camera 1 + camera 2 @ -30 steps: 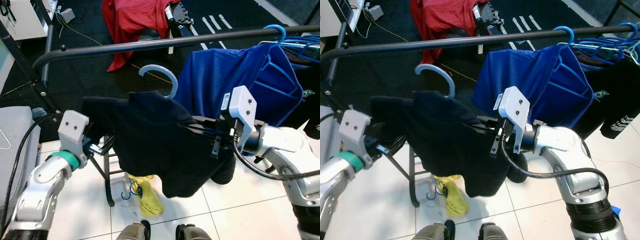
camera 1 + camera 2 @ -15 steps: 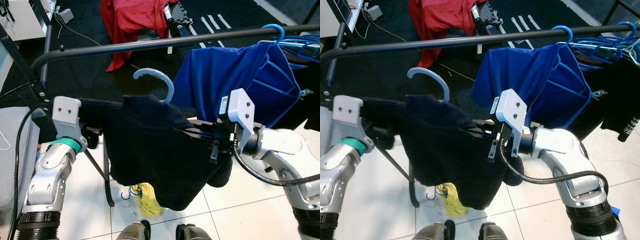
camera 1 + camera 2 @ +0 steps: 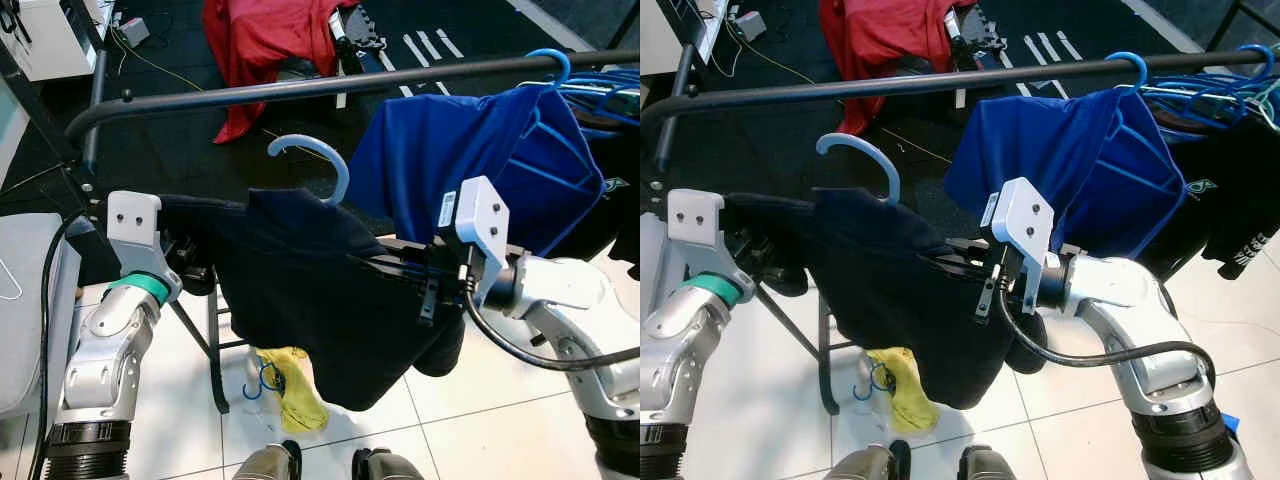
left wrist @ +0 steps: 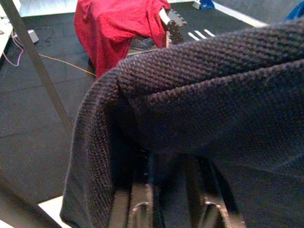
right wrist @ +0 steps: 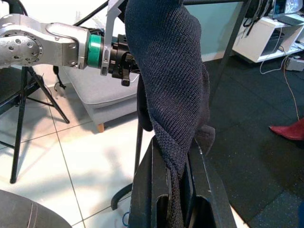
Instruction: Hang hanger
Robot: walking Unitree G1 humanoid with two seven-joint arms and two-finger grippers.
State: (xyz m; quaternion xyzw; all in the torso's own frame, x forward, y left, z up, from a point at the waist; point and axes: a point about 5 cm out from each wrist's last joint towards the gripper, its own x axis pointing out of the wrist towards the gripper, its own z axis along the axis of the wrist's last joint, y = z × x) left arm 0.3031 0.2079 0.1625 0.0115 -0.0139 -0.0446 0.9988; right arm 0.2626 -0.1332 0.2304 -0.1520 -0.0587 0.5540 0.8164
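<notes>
While the dark sweater (image 3: 310, 280) on its blue hanger (image 3: 315, 160) is held below the rail (image 3: 330, 85), the right gripper (image 5: 175, 190) is seen pinching its fabric; the left gripper (image 4: 166, 209), buried under cloth, probably grips it too.

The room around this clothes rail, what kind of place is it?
Probably a robotics lab or workspace. A black clothes rail carries a blue shirt on a hanger, a red garment is draped behind it, and a grey upholstered seat stands on the white tiled floor.
</notes>
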